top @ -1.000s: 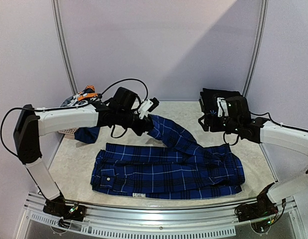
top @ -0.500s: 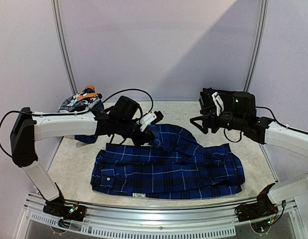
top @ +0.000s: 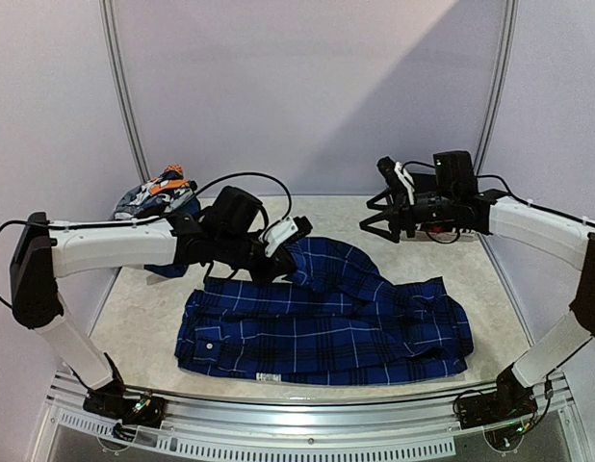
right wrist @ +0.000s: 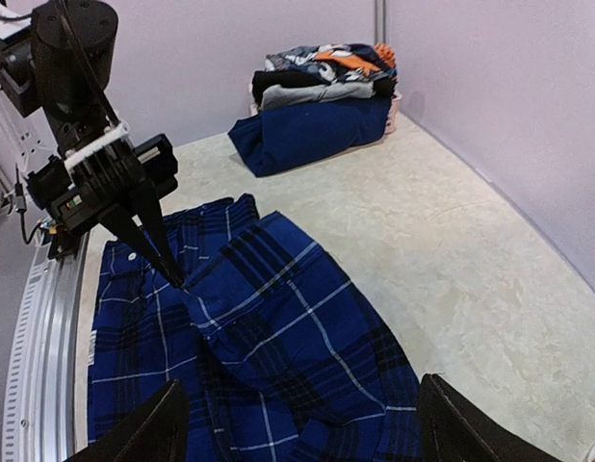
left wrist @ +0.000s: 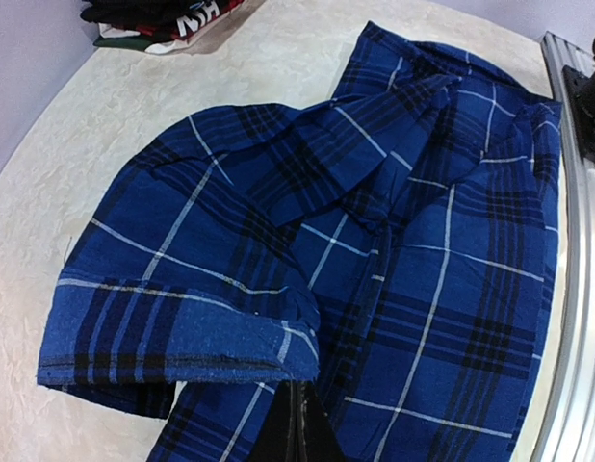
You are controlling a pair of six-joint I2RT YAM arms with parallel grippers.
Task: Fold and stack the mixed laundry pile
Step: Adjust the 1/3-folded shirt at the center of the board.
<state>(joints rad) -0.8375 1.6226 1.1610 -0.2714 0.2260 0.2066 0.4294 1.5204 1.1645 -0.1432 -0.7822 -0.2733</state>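
Note:
A blue plaid shirt [top: 326,322] lies spread flat across the middle of the table. My left gripper [top: 281,258] is shut on the shirt's sleeve cuff [left wrist: 182,332] and holds it low over the shirt's back edge. The closed fingers [left wrist: 297,438] pinch the cuff's corner. The left gripper also shows in the right wrist view [right wrist: 174,274]. My right gripper [top: 375,217] is open and empty, raised above the table's back right. Its fingers [right wrist: 148,433] stand wide apart over the shirt [right wrist: 278,327]. The rest of the laundry pile [top: 155,192] is heaped at the back left.
A dark blue garment [right wrist: 307,130] hangs in front of the heap [right wrist: 326,67] at the back left. A stack of dark folded clothes [left wrist: 163,14] sits at the back right, mostly hidden behind my right arm in the top view. A metal rail [top: 307,414] runs along the near edge.
My left gripper has carried the sleeve down and toward the shirt's middle. My right arm has lifted away from the back-right stack and swung toward the table's middle.

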